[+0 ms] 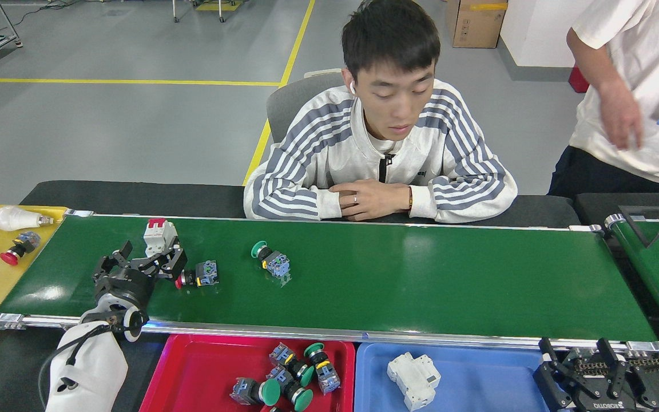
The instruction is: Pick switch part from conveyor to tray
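The red-capped switch part (198, 275) is lying on its side on the conveyor (421, 286), toward the belt's left end, with its red cap pointing at the left gripper (147, 258). That gripper is hovering over the belt with its fingers spread apart and nothing between them; one fingertip is sitting just beside the red cap, and the other is reaching out to the left. A white circuit breaker (158, 235) is standing upright right behind the gripper, so close that the two overlap in the head view. A green-capped switch part (272, 260) is resting farther right on the belt, apart from the rest.

The likeliest trouble is the gripper closing on the wrong piece, or on two at once: the breaker is crowding the fingers, and a closing stroke could catch or topple it. The red-capped part is also offset to the right of the open fingers, so a fingertip may nudge the rounded cap and roll the part aside instead of pinching it. If the belt is running, timing adds to the risk.

The red tray (192, 366) below the near rail is already holding several green-capped switches. The right gripper (590, 366) is resting at the lower right with fingers apart, empty.
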Motion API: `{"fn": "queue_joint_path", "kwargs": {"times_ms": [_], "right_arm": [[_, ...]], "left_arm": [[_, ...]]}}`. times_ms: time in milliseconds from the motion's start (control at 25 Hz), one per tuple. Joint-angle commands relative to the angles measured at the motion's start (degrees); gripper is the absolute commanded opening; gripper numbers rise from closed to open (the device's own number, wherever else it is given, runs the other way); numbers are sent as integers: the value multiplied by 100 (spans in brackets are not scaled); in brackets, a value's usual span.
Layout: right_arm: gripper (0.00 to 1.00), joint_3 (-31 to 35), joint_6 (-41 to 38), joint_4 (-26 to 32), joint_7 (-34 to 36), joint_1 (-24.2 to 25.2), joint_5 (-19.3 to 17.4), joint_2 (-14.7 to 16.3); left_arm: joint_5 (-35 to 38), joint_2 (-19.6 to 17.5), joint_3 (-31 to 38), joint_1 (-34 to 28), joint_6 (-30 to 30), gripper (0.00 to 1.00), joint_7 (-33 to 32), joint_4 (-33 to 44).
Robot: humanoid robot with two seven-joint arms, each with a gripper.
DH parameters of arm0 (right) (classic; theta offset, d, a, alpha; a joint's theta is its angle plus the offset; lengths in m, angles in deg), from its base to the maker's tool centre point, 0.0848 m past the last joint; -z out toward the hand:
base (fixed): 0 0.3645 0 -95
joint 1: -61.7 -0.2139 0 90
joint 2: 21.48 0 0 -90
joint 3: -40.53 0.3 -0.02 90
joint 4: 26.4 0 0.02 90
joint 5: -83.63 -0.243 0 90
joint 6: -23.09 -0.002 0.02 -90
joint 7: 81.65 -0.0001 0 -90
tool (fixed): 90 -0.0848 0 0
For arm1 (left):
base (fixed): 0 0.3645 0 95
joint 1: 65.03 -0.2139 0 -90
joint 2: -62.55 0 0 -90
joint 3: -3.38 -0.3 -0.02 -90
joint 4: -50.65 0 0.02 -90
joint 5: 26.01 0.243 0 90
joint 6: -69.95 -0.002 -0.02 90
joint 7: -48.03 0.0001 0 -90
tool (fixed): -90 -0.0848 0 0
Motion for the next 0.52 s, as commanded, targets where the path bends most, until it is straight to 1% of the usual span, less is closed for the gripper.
{"fn": "queue_joint_path", "kwargs": {"times_ms": [0, 40, 80, 160, 200, 320, 359, 399, 479], "right_arm": [[100, 5, -30, 76, -7, -79, -25, 67], [100, -4, -39, 76, -7, -88, -25, 67], [100, -30, -100, 76, -7, -79, -25, 67], [100, -83, -205, 76, -7, -79, -25, 59], [100, -83, -223, 76, -7, -61, -25, 50], [100, -83, -232, 76, -7, -52, -25, 41], [100, -83, -232, 76, -7, -52, -25, 32], [100, -83, -232, 76, -7, -52, -25, 23], [100, -83, -223, 76, -7, -44, -34, 15]], "left_arm": [[6, -56, -34, 356, -322, 89, 158, -562], [6, -47, -69, 532, -471, 86, 351, -957], [6, -47, -122, 699, -559, 80, 588, -1239], [-20, -47, -113, 839, -594, 65, 747, -1441], [-55, -47, -87, 839, -603, 56, 747, -1441], [-240, -56, -87, 830, -498, 24, 782, -1450], [-381, -56, -104, 795, -401, 17, 791, -1450], [-451, -38, -113, 760, -261, 13, 799, -1450], [-477, -30, -122, 637, -93, 9, 861, -1406]]}}
